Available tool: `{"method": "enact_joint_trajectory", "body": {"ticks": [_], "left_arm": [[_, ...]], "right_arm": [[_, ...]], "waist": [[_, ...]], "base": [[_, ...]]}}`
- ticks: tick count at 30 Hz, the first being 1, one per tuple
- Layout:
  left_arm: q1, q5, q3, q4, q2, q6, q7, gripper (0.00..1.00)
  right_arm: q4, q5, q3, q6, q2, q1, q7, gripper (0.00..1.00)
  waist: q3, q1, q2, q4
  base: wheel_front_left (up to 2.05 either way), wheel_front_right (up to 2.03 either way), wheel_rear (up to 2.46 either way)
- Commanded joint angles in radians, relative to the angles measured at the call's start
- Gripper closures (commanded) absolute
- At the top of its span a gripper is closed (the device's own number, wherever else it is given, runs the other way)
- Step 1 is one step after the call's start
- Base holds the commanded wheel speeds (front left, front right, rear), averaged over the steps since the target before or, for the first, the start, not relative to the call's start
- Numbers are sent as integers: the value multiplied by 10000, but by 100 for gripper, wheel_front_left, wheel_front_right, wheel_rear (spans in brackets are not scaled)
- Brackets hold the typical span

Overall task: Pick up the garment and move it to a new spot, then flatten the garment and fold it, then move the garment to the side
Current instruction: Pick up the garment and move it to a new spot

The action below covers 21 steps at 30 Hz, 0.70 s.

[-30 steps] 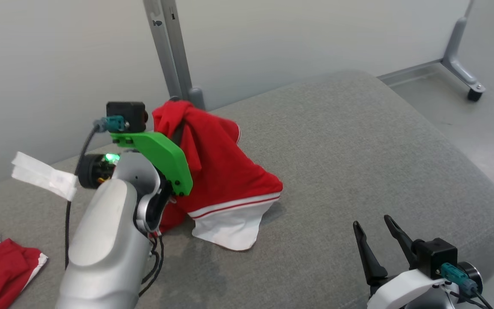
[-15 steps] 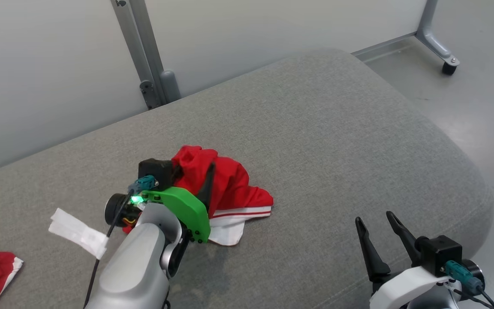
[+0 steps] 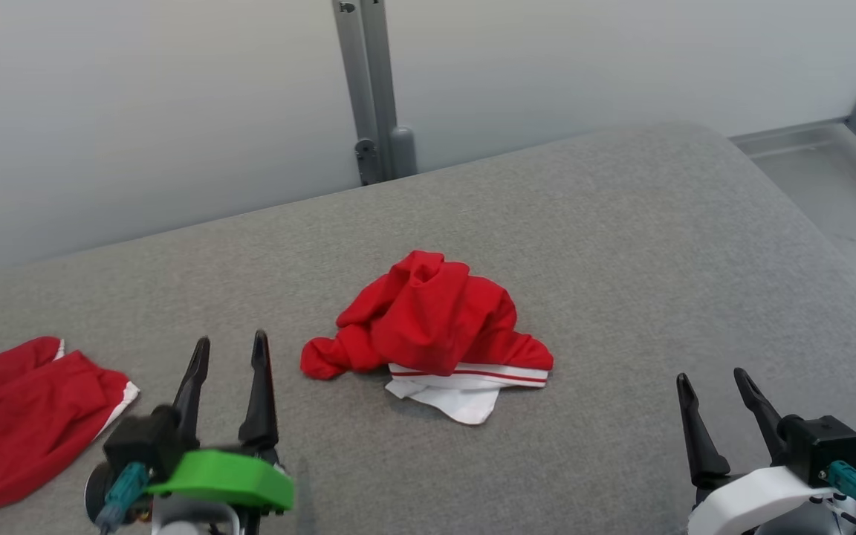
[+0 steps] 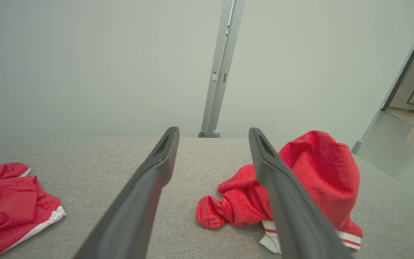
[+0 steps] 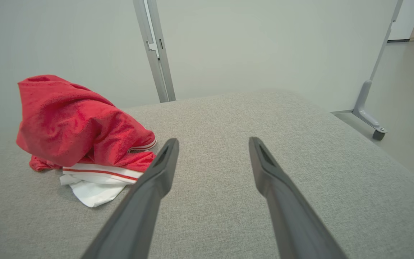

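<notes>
The red garment (image 3: 435, 327) lies crumpled in the middle of the grey cushion (image 3: 621, 245). Nearer, the left hand (image 3: 230, 340) and the right hand (image 3: 712, 375) flank it, both released and empty.

My left gripper (image 3: 230, 342): low on my left, fingers wide apart, empty.
My right gripper (image 3: 712, 377): low on my right, fingers wide apart, empty.

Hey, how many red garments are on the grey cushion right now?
2. A crumpled garment sits in the middle of the cushion; a flatter garment lies at the head view's left edge, partly cut off. More may lie out of view.
</notes>
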Motion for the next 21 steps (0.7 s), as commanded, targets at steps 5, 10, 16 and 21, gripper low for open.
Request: {"method": "enact_joint_trajectory", "body": {"ticks": [5, 10, 16, 21], "left_arm": [[1483, 453, 812, -626, -79, -390, -2, 0], [2235, 681, 1352, -586, -157, -876, -3, 0], [2832, 1090, 1664, -445, -187, -1201, -4, 0], [3051, 1175, 1881, -392, -214, -1331, -4, 0]], "right_arm": [[-22, -209, -65, -10, -85, 340, 14, 0], [294, -20, 27, -10, -291, 538, -177, 0], [749, 102, 135, -10, -455, 708, -425, 0], [915, 153, 217, -10, -458, 764, -466, 0]], "waist": [[-488, 0, 0, 1111], [-659, 0, 0, 1524], [-817, 0, 0, 1724], [-860, 0, 0, 1770]], "base": [[0, 0, 0], [0, 0, 0], [0, 0, 0], [0, 0, 0]]}}
